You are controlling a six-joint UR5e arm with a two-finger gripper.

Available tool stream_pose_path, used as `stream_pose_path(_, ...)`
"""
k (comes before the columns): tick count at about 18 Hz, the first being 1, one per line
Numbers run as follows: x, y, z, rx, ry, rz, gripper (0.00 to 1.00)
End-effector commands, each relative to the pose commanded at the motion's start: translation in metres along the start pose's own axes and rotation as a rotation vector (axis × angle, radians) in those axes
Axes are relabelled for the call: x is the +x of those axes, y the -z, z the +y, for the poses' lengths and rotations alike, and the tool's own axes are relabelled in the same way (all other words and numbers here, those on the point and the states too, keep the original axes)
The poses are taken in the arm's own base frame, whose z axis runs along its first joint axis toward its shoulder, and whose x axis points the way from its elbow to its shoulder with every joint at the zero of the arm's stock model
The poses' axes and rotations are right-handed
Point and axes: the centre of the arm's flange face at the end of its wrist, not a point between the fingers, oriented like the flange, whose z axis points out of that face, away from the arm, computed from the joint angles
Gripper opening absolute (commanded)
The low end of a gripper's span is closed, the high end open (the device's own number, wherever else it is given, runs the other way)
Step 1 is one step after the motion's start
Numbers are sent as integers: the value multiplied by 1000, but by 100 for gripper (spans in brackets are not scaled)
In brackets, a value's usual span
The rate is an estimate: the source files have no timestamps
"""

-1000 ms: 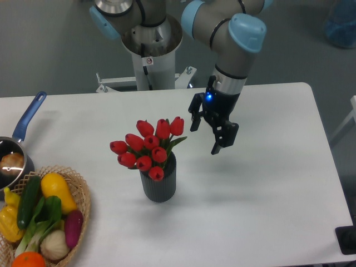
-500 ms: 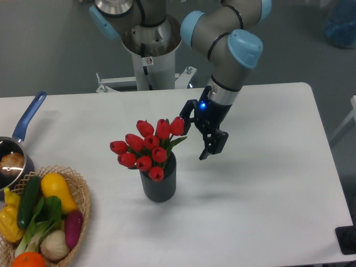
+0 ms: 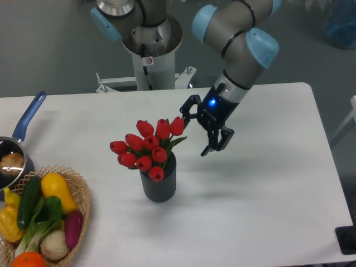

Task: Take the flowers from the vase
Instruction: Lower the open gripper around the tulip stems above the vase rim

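Tilting further than half a second ago, the tool (image 3: 196, 129) now points toward the lower left of the frame, its wrist raised toward the upper right; its two fingers stand apart, one (image 3: 188, 105) just beside the topmost right tulip, the other (image 3: 214, 144) lower and to the right, clear of the bunch. Nothing is gripped. Flowers and vase lie as in the earlier frames.

At centre frame, the flowers (image 3: 149, 147), red closed tulips with green leaves, stand in the vase (image 3: 159, 184), a dark ribbed cylinder upright on the white counter (image 3: 267, 189). At the lower left corner, a woven basket (image 3: 82, 192) holds a yellow squash (image 3: 54, 190), a dark green cucumber (image 3: 28, 202), leafy greens, a pale bulb, a purple piece, a yellow pepper and an orange. Above it, at the left edge, a blue-handled saucepan (image 3: 28, 118) contains a pale item that cannot be identified.
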Motion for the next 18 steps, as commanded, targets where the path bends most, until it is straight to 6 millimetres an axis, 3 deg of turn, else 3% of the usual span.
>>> stream_pose_path(10, 20, -31, -30, 2, -70, 54, 100)
stream_pose_path(18, 25, -38, -34, 3, -78, 70, 100)
